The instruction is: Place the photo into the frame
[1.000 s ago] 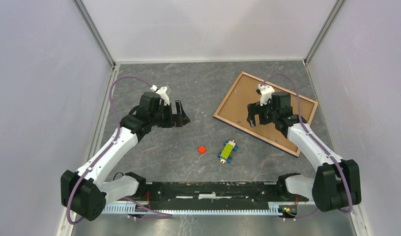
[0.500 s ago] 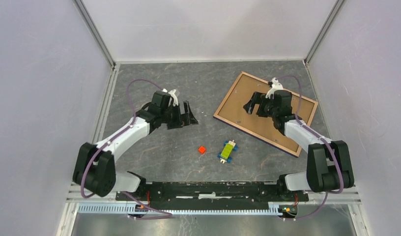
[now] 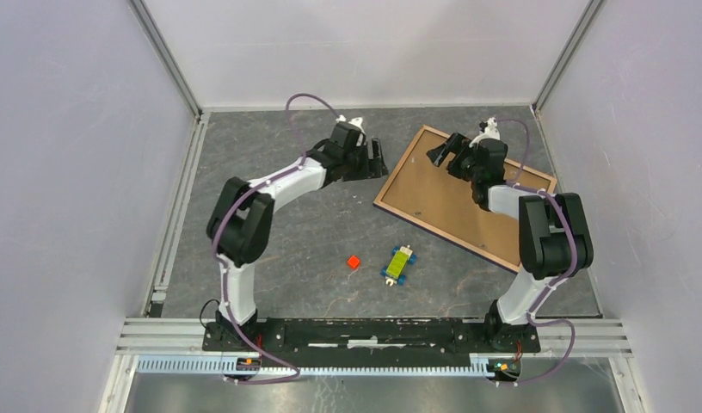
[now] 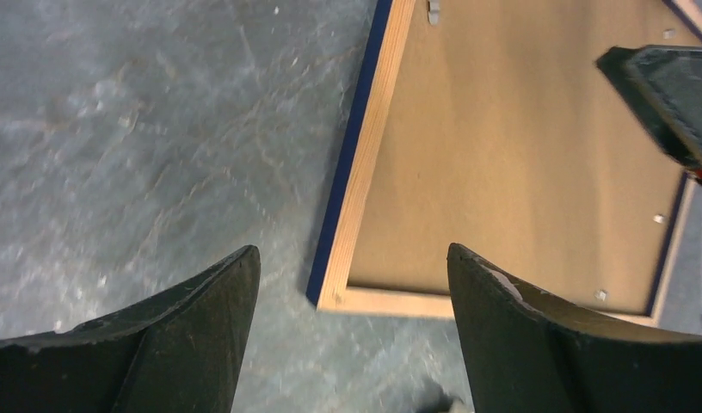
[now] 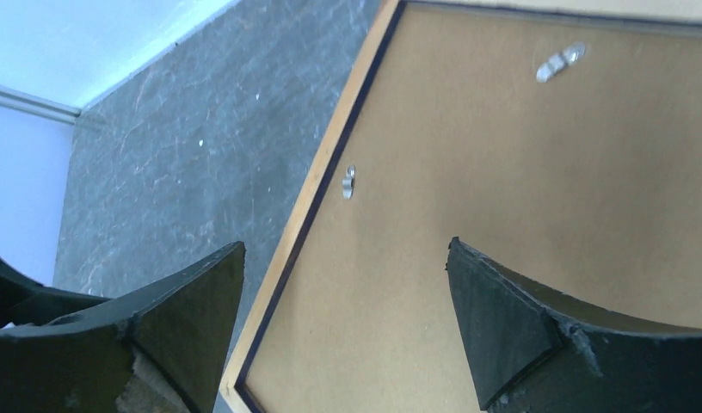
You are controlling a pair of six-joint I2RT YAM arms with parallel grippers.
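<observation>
The frame [image 3: 448, 237] lies face down at the back right of the table, light wood rim up and dark blue along its outer edge [image 4: 365, 163]. A plain brown backing board [image 3: 451, 194] fills it, held by small metal tabs [image 5: 348, 181]. The photo is not in view. My left gripper [image 3: 380, 159] is open and empty, just left of the frame, with the frame's corner between its fingertips in the left wrist view [image 4: 354, 251]. My right gripper [image 3: 442, 152] is open and empty above the frame's far left edge [image 5: 309, 202], straddling rim and board [image 5: 346, 245].
A small red block [image 3: 354, 261] and a green-and-yellow toy on a blue base [image 3: 399, 261] lie on the grey table in front of the frame. Pale walls close in the left, back and right sides.
Both arms have stretched away from their bases. The left gripper has moved right and back to the frame's left side. The right gripper has moved back and left to the frame's far edge.
</observation>
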